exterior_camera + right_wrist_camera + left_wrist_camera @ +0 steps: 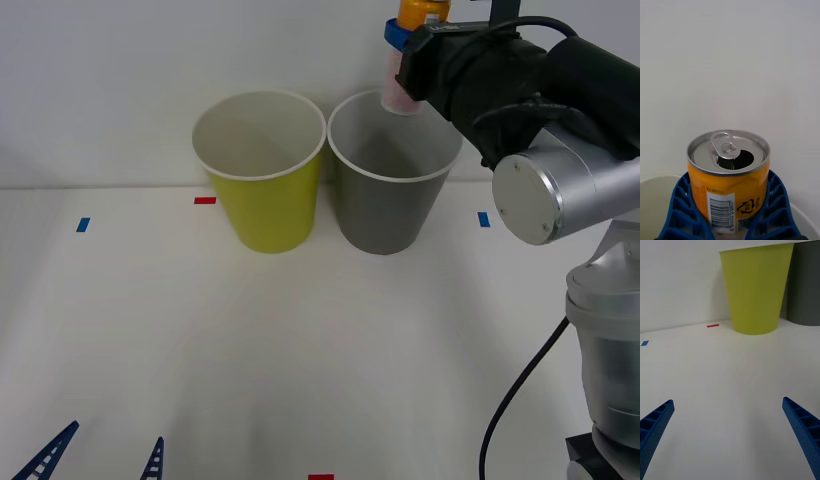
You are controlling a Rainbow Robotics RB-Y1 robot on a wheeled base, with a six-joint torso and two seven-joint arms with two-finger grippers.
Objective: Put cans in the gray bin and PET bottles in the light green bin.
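Blue left gripper (100, 458) sits closest, at about 7 o'clock above the table (300, 380), fingers wide apart w/ nothing between them. It just waits.

Going big to small: the right arm reaches in from 2 o'clock. The gray bin (390, 210) stands at 1 o'clock, touching or almost touching the light green bin (262, 205) at 11.

The right gripper (402, 50) squeezes the can (728, 176) tight btwn its blue fingers (679, 210). The can stands straight up, top w/ pull-tab up, pink bottom right above the gray bin's back rim. So the bin's mouth lies straight down from the can. I think letting go is next, maybe after a small nudge toward the middle.
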